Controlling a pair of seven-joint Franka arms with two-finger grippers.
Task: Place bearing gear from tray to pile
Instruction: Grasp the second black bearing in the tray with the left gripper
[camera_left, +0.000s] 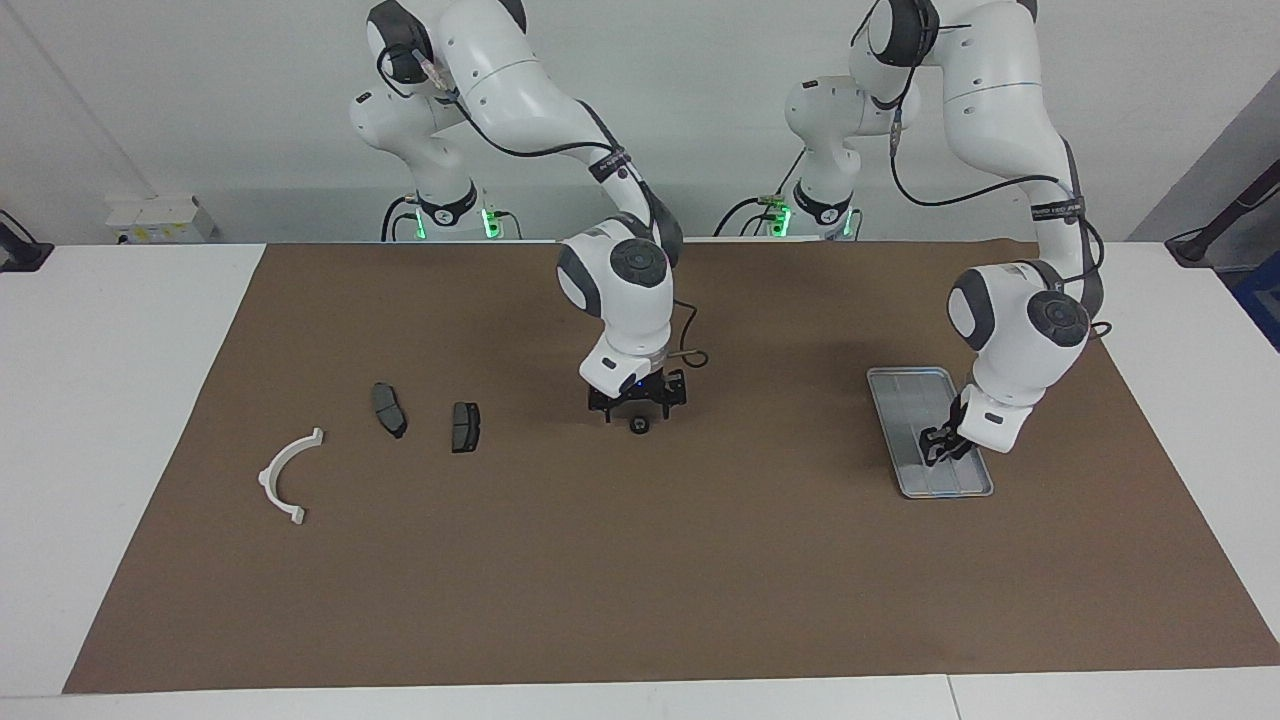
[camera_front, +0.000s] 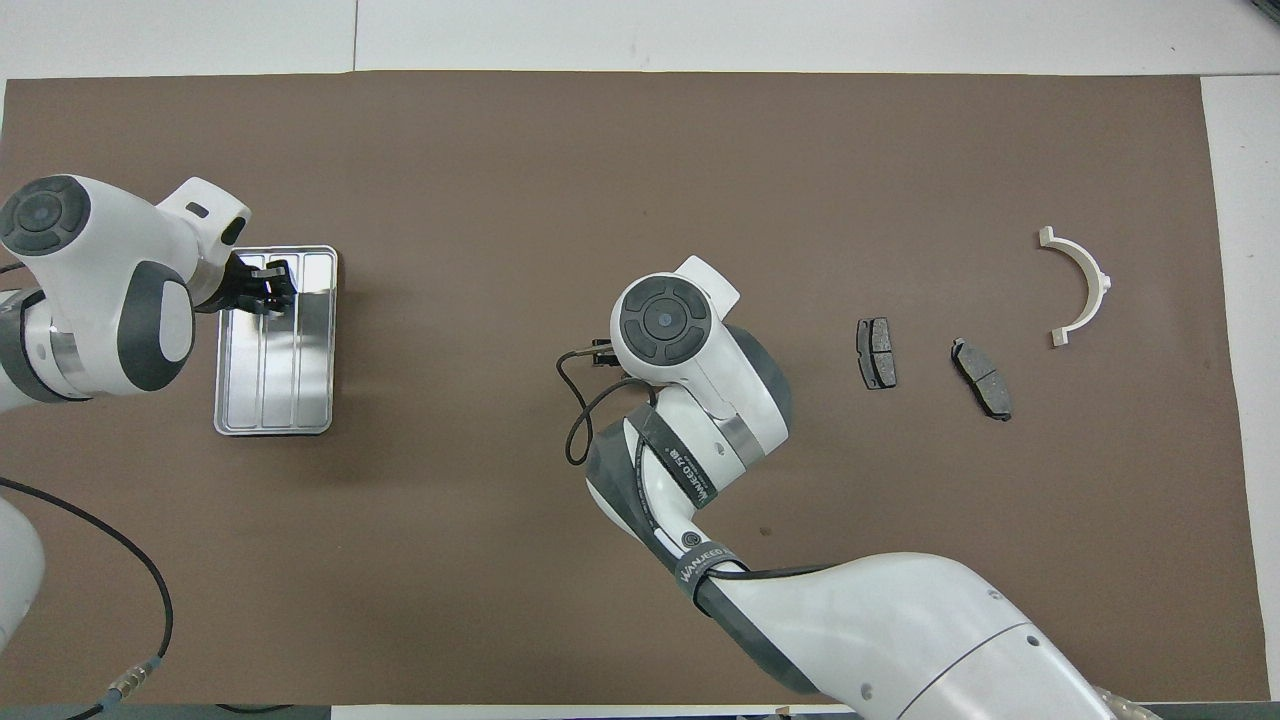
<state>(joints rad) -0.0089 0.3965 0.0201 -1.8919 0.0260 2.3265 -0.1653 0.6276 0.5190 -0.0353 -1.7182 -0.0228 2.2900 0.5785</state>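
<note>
Brown mat (camera_left: 640, 560): both hands low.

**Brown mat on a white surface, wall fittings at the edges**

A large brown mat (camera_left: 640, 560) covers most of the white surface (camera_left: 120, 400), leaving white margins at both ends. A small white box (camera_left: 160, 218) with yellow markings sits against the pale wall (camera_left: 200, 90) at the right arm's end. A dark clamp-like fitting (camera_left: 20, 250) rests at that same edge, another dark one (camera_left: 1215, 235) at the left arm's end.
</note>
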